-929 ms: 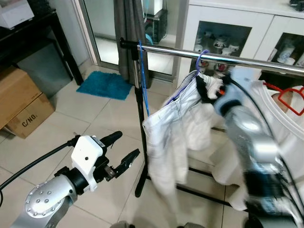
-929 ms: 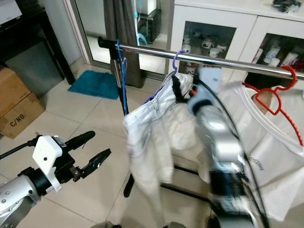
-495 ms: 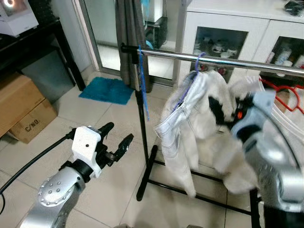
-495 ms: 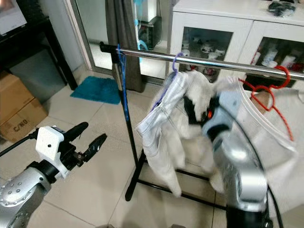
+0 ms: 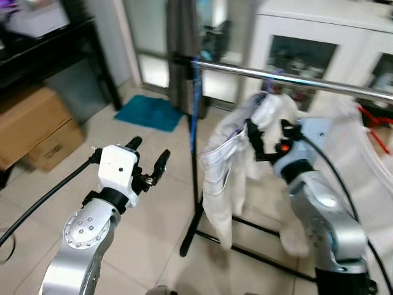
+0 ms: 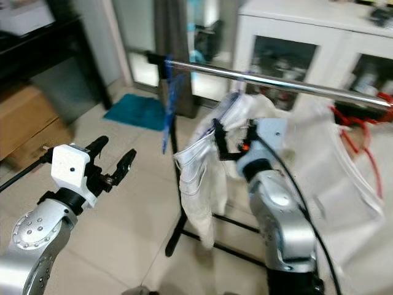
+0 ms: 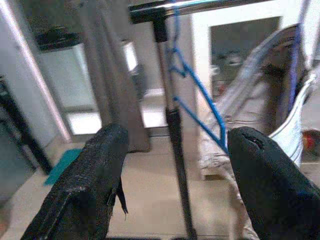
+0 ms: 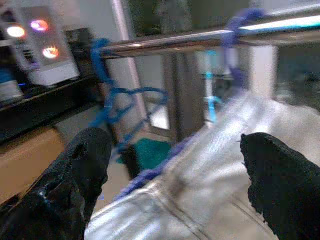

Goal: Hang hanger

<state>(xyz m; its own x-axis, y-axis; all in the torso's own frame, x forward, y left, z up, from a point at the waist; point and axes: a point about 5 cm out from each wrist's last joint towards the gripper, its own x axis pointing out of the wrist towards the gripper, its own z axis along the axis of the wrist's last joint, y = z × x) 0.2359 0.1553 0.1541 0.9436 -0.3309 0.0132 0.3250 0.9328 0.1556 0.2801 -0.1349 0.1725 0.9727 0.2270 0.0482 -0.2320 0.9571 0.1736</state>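
Note:
A chrome rail (image 5: 307,81) carries a purple hanger (image 8: 234,47) with a white garment (image 5: 224,166) draped from it. A bare blue hanger (image 5: 193,101) hangs at the rail's left end by the upright pole (image 7: 176,145). My right gripper (image 5: 268,132) is open just in front of the white garment, below the purple hook, with nothing between its fingertips (image 8: 75,175). My left gripper (image 5: 149,153) is open and raised left of the rack, pointing toward the blue hanger (image 7: 200,95).
A red hanger (image 6: 356,126) with a white shirt (image 6: 344,184) hangs further right on the rail. A white glass-door cabinet (image 5: 307,37) stands behind. Cardboard boxes (image 5: 37,126) and a teal mat (image 5: 150,112) lie at the left. The rack's black base (image 5: 245,252) crosses the tiled floor.
My right arm has moved at about the same height, and its open gripper now faces the garment. The garment has swung. The left gripper has risen slightly. The camera has shifted.

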